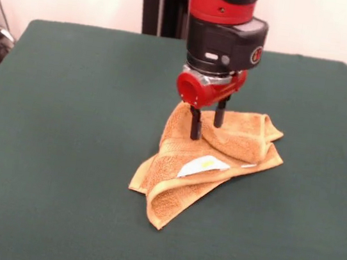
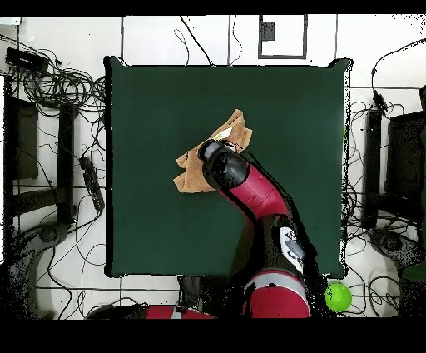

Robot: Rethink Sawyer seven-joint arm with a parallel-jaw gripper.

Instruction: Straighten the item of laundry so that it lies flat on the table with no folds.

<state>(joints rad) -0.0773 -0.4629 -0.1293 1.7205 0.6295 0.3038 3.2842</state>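
- Terry towel [image 1: 210, 164], orange-tan, is seen bunched in overlapping folds near the middle of the green table [image 1: 65, 121]; a white tag [image 1: 202, 166] is turned up on top.
- Gripper [image 1: 206, 127] is hovering over the heap's far, upper part; the two black fingers [image 1: 196, 123] are set wide apart, their tips in the air above the cloth. A pinched fold between them is not clearly shown.
- Long axis of the heap is judged to run diagonally, from the fingers toward the near folded corner [image 1: 157, 221].
- Any spreading pull is judged best taken away from that corner, along the diagonal.
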